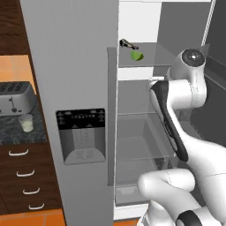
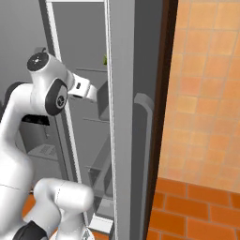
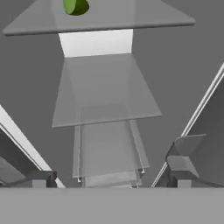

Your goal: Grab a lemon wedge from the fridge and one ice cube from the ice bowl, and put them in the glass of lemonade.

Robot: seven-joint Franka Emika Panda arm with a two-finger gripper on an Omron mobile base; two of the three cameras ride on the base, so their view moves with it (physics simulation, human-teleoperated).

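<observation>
The grey steel fridge [image 1: 70,66] has its right door swung open; the left door with the black dispenser panel [image 1: 81,134] is closed. On an upper glass shelf lies the lemon wedge [image 1: 137,55] [image 3: 75,6] [image 2: 105,60], small and yellow-green. My gripper [image 3: 110,179] is just outside the fridge, below and in front of that shelf. It is open, with the fingertips [image 3: 41,178] far apart and nothing between them. The glass of lemonade [image 1: 26,123] stands on the dark counter to the left of the fridge. The ice bowl and ice cube are out of view.
A steel toaster [image 1: 15,98] sits behind the glass. A small dark item [image 1: 127,43] lies on the top shelf just behind the wedge. Glass shelves [image 3: 105,92] and a drawer [image 3: 109,151] fill the fridge below. The open door [image 2: 126,117] and its bins [image 3: 192,157] flank the hand.
</observation>
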